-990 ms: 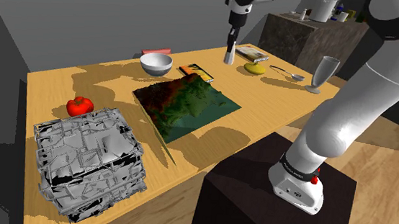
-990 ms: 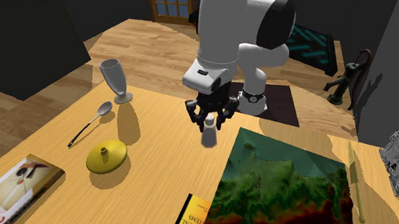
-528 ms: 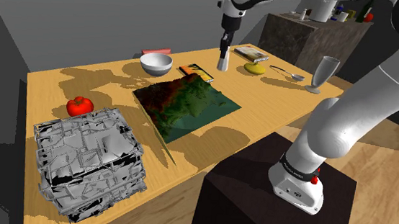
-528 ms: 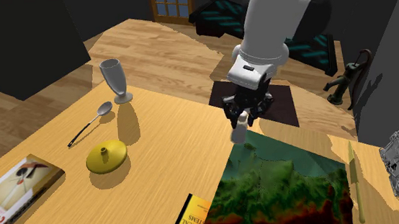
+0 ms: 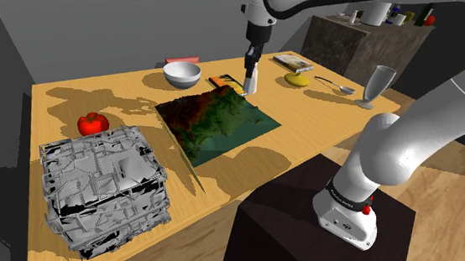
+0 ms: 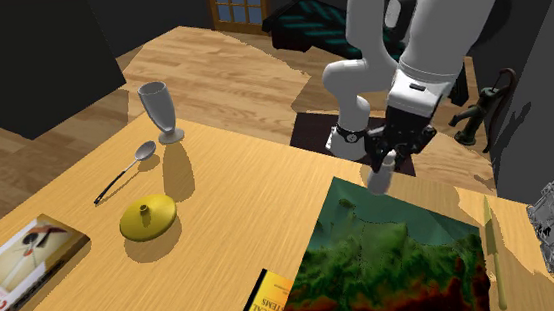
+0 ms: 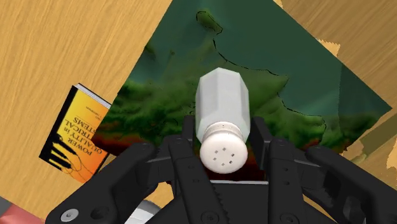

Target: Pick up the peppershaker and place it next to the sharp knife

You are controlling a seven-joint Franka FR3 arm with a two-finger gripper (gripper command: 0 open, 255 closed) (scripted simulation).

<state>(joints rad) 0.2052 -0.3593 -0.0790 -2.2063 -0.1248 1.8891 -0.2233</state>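
a white peppershaker (image 5: 248,84) is clasped in the tool (image 5: 248,71) above the far corner of a green relief mat (image 5: 219,124). a white bowl (image 5: 182,74) and a red tomato (image 5: 92,123) are seen on the tabletop (image 5: 124,90).

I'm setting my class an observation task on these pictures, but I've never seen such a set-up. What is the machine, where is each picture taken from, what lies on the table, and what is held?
This is a computer-drawn white robot arm on a box stand. One picture looks down from beside the stand, one faces the arm across the table, one comes from a camera on the hand. The black gripper is shut on a pale shaker, held in the air near a green relief map. The wooden table carries an orange book, a bowl, a tomato, a goblet, a spoon and a knife.
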